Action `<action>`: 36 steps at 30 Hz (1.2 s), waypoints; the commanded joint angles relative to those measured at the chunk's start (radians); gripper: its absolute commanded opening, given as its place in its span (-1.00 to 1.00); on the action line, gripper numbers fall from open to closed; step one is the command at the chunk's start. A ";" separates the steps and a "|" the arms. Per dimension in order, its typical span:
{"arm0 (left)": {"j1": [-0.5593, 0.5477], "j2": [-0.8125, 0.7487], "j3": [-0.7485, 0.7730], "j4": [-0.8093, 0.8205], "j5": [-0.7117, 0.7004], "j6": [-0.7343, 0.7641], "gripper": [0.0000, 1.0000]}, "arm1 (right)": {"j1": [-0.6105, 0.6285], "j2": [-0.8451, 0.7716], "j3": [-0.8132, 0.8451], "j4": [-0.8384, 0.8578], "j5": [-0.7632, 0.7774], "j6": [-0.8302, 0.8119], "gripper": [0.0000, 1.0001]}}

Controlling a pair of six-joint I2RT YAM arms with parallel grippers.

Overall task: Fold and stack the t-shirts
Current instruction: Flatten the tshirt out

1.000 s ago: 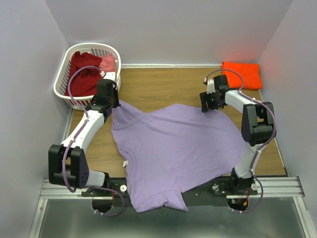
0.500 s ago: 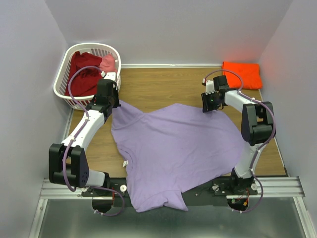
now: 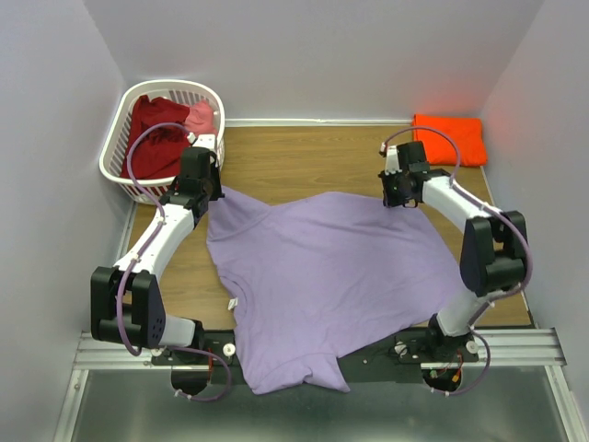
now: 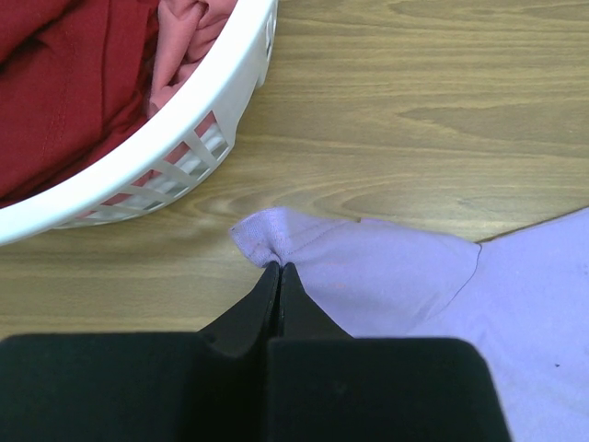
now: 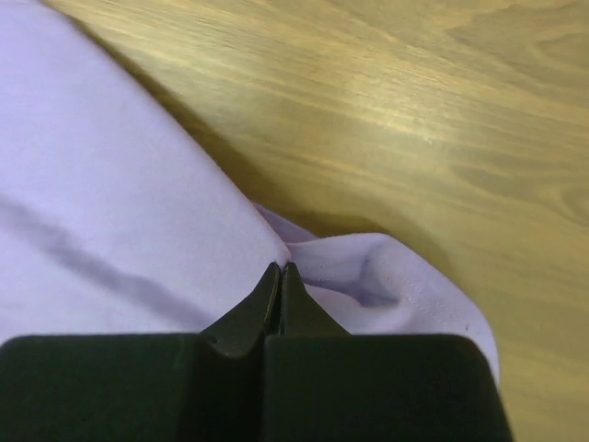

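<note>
The left gripper (image 4: pixel 279 269) clenched a corner of the lavender t-shirt (image 3: pixel 322 276). The right gripper (image 5: pixel 281 270) pinched its opposite edge.

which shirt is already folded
The orange t-shirt, far right corner: a neat rectangle. The lavender one lies spread out; the dark red and pink sit bunched in the basket.

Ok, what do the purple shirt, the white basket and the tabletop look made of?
Purple shirt: soft matte knit cloth, creased, with stitched hems. Basket: smooth white plastic, by its moulded slots. Tabletop: wood grain, satin sheen, perhaps laminate.
</note>
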 commanded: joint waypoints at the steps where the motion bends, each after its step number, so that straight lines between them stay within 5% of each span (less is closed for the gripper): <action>1: 0.003 -0.013 0.005 0.003 0.016 0.013 -1.00 | 0.116 -0.159 -0.120 -0.002 0.212 0.102 -0.99; 8: 0.003 -0.018 0.003 0.003 0.005 0.013 -1.00 | 0.319 -0.372 -0.323 -0.048 0.396 0.363 -0.99; 18: 0.003 -0.015 0.002 0.005 0.002 0.011 -1.00 | 0.486 -0.497 -0.470 -0.157 0.209 0.688 -0.95; 28: 0.003 -0.007 0.000 0.003 0.005 0.011 -1.00 | 0.582 -0.661 -0.562 -0.201 0.070 0.866 -0.17; 32: 0.003 -0.009 0.002 0.003 0.008 0.011 -1.00 | 0.582 -0.740 -0.482 -0.290 0.236 0.878 -0.12; 36: 0.003 -0.009 0.002 0.003 0.008 0.011 -1.00 | 0.580 -0.666 -0.420 -0.301 0.361 0.843 0.13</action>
